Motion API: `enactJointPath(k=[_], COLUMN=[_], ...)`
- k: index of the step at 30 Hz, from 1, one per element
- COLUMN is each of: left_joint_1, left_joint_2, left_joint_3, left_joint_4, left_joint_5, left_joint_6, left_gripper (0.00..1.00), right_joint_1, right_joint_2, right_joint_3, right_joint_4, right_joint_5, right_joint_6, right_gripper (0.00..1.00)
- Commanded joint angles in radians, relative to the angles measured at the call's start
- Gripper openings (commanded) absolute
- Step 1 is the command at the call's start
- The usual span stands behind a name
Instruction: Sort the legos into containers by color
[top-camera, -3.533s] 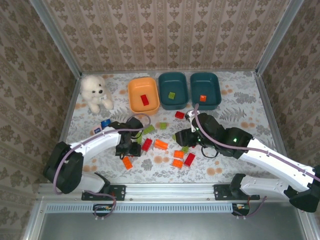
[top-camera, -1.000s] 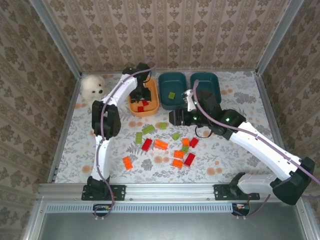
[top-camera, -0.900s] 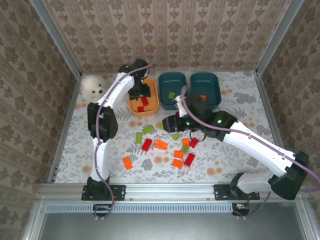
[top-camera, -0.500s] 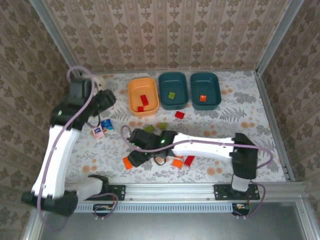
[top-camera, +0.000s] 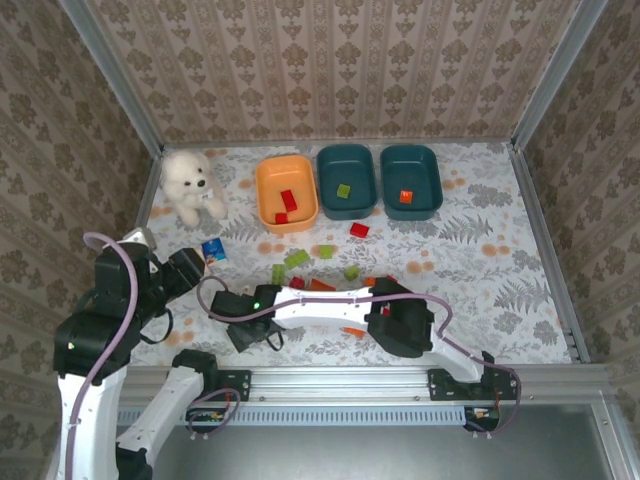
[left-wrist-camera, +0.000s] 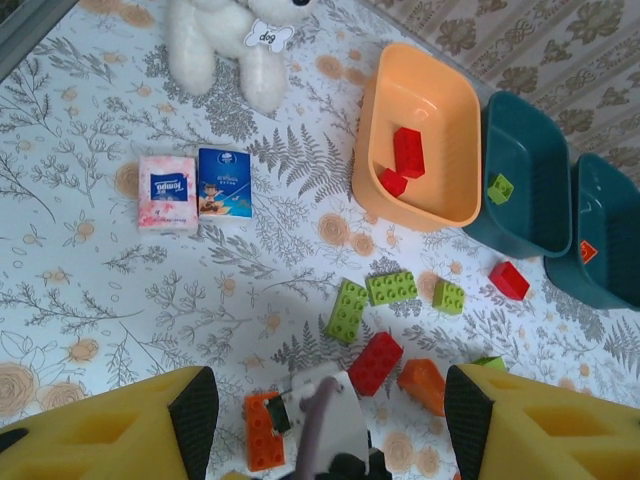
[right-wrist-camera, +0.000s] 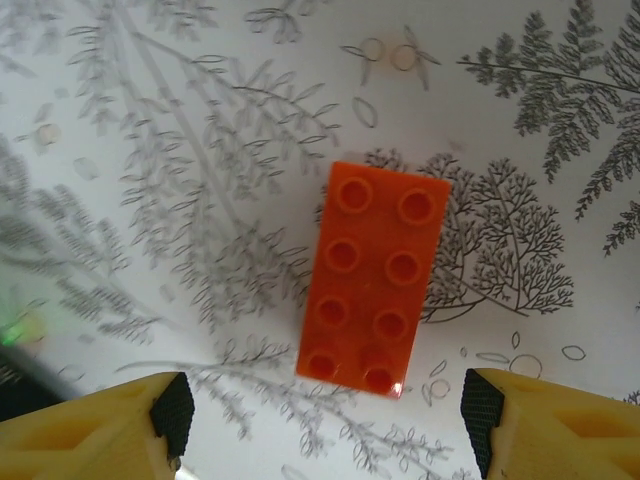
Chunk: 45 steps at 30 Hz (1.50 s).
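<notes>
Both arms have just moved across the table (top-camera: 480, 250). Nearest me, at about seven o'clock, the right gripper (top-camera: 245, 330) has swept across from the middle. It hangs low over one orange brick (right-wrist-camera: 375, 280), its yellow fingers (right-wrist-camera: 120, 430) spread wide either side and touching nothing. I'd say that brick is its next pick. It is glossy hard plastic, a two-by-four oblong with round studs, lying flat on the matt, leaf-printed cloth.

At eight o'clock the left gripper (top-camera: 188, 265) has drawn back from the tubs, jaws wide and empty.

Toward the centre the loose bricks (left-wrist-camera: 392, 288) wait scattered: lime green, red and orange, some square and some oblong.

At twelve o'clock stand three smooth, round-cornered tubs. The orange tub (left-wrist-camera: 365, 150) now holds two red bricks (left-wrist-camera: 408, 152), one more than a few seconds ago, so red is progressing. The middle teal tub (left-wrist-camera: 497, 135) holds one green brick (left-wrist-camera: 500, 188), and the right teal tub (left-wrist-camera: 605, 195) holds a small orange piece (left-wrist-camera: 588, 250).

At ten o'clock sits a fluffy white plush dog (top-camera: 190, 185), with two slick flat packets (left-wrist-camera: 224, 183) nearer in.
</notes>
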Motion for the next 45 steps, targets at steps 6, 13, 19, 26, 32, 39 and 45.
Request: enactJointPath(k=[6, 13, 19, 26, 32, 39, 45], left_joint_1=[0.006, 0.007, 0.006, 0.006, 0.006, -0.015, -0.217], left_joint_2=[-0.001, -0.008, -0.013, -0.019, -0.009, 0.109, 0.327], left_joint_3=[0.026, 0.016, 0.013, -0.018, -0.084, -0.211, -0.204], left_joint_4=[-0.026, -0.024, -0.024, -0.011, 0.053, 0.293, 0.496], left_joint_5=[0.052, 0.067, 0.068, 0.088, 0.161, 0.341, 0.252], left_joint_6=[0.041, 0.038, 0.033, 0.025, -0.015, -0.075, -0.093], left_gripper=[0.65, 0.65, 0.65, 0.65, 0.64, 0.62, 0.62], right_joint_1=[0.006, 0.006, 0.0, -0.014, -0.091, -0.356, -0.694], right_joint_2=[0.129, 0.191, 0.181, 0.099, -0.095, -0.426, -0.539], right_joint_3=[0.143, 0.189, 0.189, 0.181, 0.114, -0.147, -0.27], right_joint_4=[-0.138, -0.192, -0.188, -0.184, -0.198, -0.165, -0.117], right_joint_5=[0.115, 0.159, 0.157, 0.181, 0.232, 0.241, 0.141], right_joint_6=[0.063, 0.043, 0.036, 0.014, -0.006, -0.045, -0.186], right_gripper=[0.66, 0.55, 0.36, 0.27, 0.25, 0.25, 0.25])
